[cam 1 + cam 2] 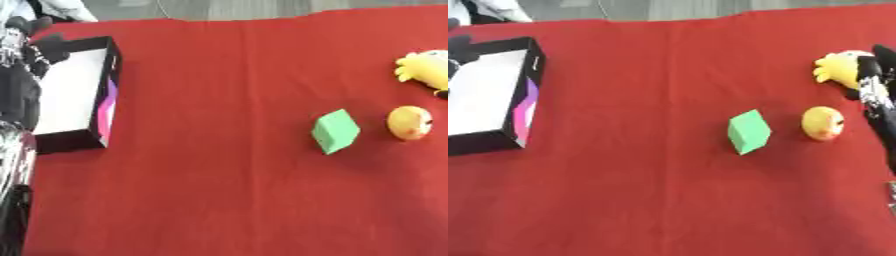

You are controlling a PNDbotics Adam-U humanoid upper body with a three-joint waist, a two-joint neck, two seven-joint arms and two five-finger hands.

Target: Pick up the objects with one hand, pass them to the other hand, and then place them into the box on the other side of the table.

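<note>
A yellow plush toy (837, 67) lies at the far right of the red table. My right hand (878, 62) comes up along the right edge and hovers above the toy's right side, covering part of it; its grip is blurred. A green block (335, 131) stands tilted right of centre. Just to its right sits a round yellow-orange object (409, 122). A black-walled box (103, 80) with a white floor and a pink-purple side stands at the far left. My left hand (51, 46) hovers at the box's far-left corner, fingers relaxed and holding nothing.
My left arm (17, 150) runs down the left edge beside the box. The red cloth (210, 190) covers the whole table; its far edge runs along the top of the view.
</note>
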